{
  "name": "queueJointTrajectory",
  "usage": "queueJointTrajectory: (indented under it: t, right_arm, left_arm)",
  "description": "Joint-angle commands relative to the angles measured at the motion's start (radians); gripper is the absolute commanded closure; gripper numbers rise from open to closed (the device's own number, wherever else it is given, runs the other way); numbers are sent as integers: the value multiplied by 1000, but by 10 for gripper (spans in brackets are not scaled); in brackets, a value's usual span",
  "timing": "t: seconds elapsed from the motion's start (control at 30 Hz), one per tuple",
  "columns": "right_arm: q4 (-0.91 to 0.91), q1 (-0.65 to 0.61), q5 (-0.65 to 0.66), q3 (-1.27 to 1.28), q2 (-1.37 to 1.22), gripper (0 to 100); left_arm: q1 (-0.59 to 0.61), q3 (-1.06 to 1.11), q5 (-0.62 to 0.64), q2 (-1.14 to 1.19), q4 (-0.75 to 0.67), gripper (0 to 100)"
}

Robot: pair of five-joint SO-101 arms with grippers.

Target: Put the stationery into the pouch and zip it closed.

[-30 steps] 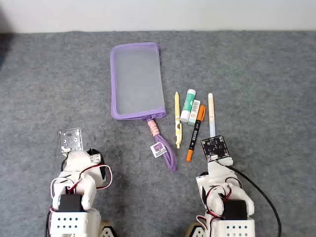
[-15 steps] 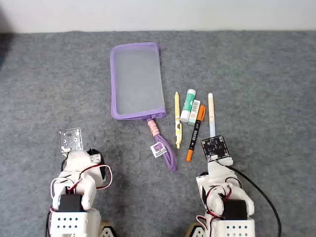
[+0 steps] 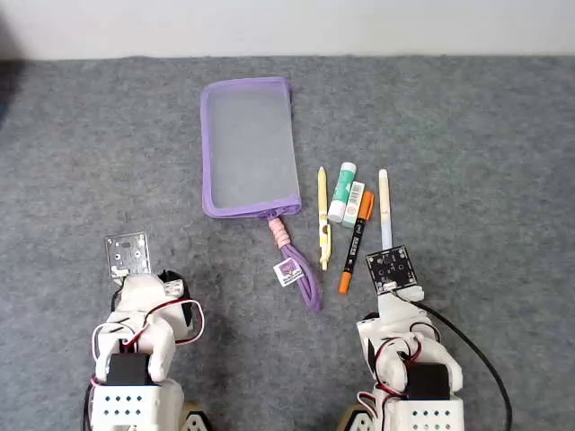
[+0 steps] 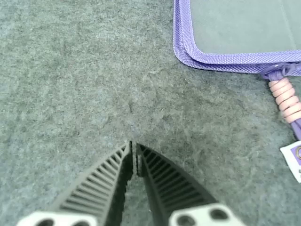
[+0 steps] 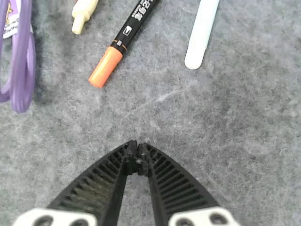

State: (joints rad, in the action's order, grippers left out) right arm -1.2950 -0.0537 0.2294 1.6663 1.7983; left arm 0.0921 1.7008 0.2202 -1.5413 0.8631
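lying flat on the grey felt surface [image 3: 467,162], well ahead of both arms, the pouch [image 3: 250,148] was a mesh rectangle edged in purple, its long sides running away from the robot. from the right corner of its near short edge a pink coiled cord [image 3: 281,233] led back toward the arms to a purple strap loop [image 3: 305,283], with a small white tag [image 3: 288,273] against the loop. whether the zip stood open or shut could not be told.

just to the right of the pouch, five pieces of stationery lay side by side on the surface, all roughly parallel to the pouch's long sides. nearest the pouch was a yellow pen [image 3: 323,215], then a green-and-white glue stick [image 3: 341,190], then a small green-and-white eraser, then an orange marker [image 3: 356,242] with a black barrel, and farthest right a pale pen [image 3: 384,211]. the glue stick lay just beside the marker's far end. none of them touched the pouch.

the left pincer [image 4: 134,155] was closed, its ribbed tips meeting with nothing between them, over bare felt near the pouch's near left corner. the right pincer [image 5: 138,153] was likewise closed and empty, over bare felt just short of the marker's orange cap and the pale pen's near end, with the strap loop off to its left.
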Motion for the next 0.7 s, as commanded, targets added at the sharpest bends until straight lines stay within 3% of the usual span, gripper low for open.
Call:
queueJointTrajectory:
  t: [0.0,0.2,0.33,0.5,0.67]
  right_arm:
    - [-7,-4,5,17,8,987]
    - [-7,-4,5,17,8,987]
    - [-4,61,48,15,10,987]
    - [124,67,117,-28,8,987]
    - [51,-24,201,-221,-4,987]
  left_arm:
    - [6,-12,-5,-9,-3,986]
    - [6,-12,-5,-9,-3,986]
    - [6,-12,-5,-9,-3,986]
    - [6,-12,-5,-9,-3,986]
    - [6,-12,-5,-9,-3,986]
